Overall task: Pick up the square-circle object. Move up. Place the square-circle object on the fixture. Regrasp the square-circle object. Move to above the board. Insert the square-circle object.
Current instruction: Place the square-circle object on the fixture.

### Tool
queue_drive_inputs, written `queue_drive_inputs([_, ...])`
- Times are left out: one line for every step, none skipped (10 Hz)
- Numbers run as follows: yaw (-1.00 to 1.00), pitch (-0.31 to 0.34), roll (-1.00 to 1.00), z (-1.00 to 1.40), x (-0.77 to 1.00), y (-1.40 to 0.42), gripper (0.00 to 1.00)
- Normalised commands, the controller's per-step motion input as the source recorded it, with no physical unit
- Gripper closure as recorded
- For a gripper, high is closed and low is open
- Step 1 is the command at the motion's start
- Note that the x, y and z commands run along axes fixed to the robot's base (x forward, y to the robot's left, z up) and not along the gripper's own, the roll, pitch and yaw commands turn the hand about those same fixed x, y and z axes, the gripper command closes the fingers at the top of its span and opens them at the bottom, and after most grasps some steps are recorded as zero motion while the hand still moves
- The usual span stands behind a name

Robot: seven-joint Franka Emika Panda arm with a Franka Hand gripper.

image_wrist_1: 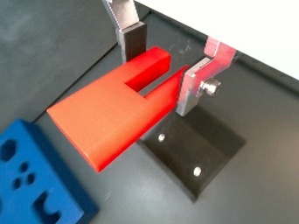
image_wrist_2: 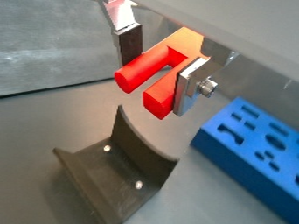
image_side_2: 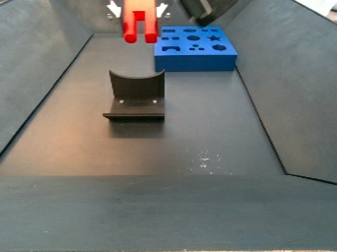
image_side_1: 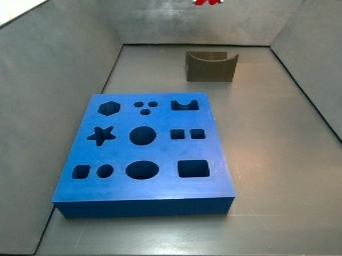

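Note:
My gripper (image_wrist_1: pixel 163 68) is shut on the square-circle object (image_wrist_1: pixel 105 114), a bright red block with two prongs, and holds it in the air. In a wrist view (image_wrist_2: pixel 160 66) the round prong and the square prong (image_wrist_2: pixel 146 66) lie between the silver fingers. In a side view the red piece (image_side_2: pixel 136 25) hangs high above the floor, behind the fixture (image_side_2: pixel 134 95). Its tip just shows at the frame edge in a side view (image_side_1: pixel 207 2). The dark fixture (image_wrist_1: pixel 193 153) stands below the gripper, apart from it. The blue board (image_side_1: pixel 147 150) lies flat on the floor.
The board also shows in both wrist views (image_wrist_1: pixel 35 179) (image_wrist_2: pixel 251 144) and beside the fixture in a side view (image_side_2: pixel 195 49). The fixture (image_side_1: pixel 210 65) stands near the back wall. Grey sloping walls (image_side_2: pixel 53 79) enclose the floor.

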Motion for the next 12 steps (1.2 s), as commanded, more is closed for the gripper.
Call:
queue_drive_inputs([-0.10,0.147,-0.35,0.00,0.25,0.05,1.00])
queue_drive_inputs([-0.11,0.127,-0.24,0.00,0.16,0.03,1.00])
queue_drive_inputs([-0.07,-0.017,-1.00,-1.00,0.10,0.06,1.00])
queue_drive_inputs([-0.08,-0.035,-1.00,-1.00,0.09,0.06,1.00])
queue_drive_inputs([-0.08,-0.030,-1.00,-1.00,0.10,0.07,1.00])
queue_drive_inputs([-0.08,-0.004,-1.00,-1.00,0.11,0.07,1.00])
queue_drive_inputs([-0.08,0.027,-1.00,-1.00,0.12,0.08,1.00])
queue_drive_inputs([-0.08,0.036,-0.94,-1.00,0.13,0.08,1.00])
queue_drive_inputs([-0.07,0.042,-0.71,-1.00,0.14,0.09,1.00])
queue_drive_inputs([-0.08,0.044,-0.54,-1.00,0.15,0.10,1.00])
queue_drive_inputs([-0.08,0.049,-0.32,-1.00,0.16,0.10,1.00])
queue_drive_inputs([-0.08,0.048,-0.25,-1.00,0.17,0.10,1.00])
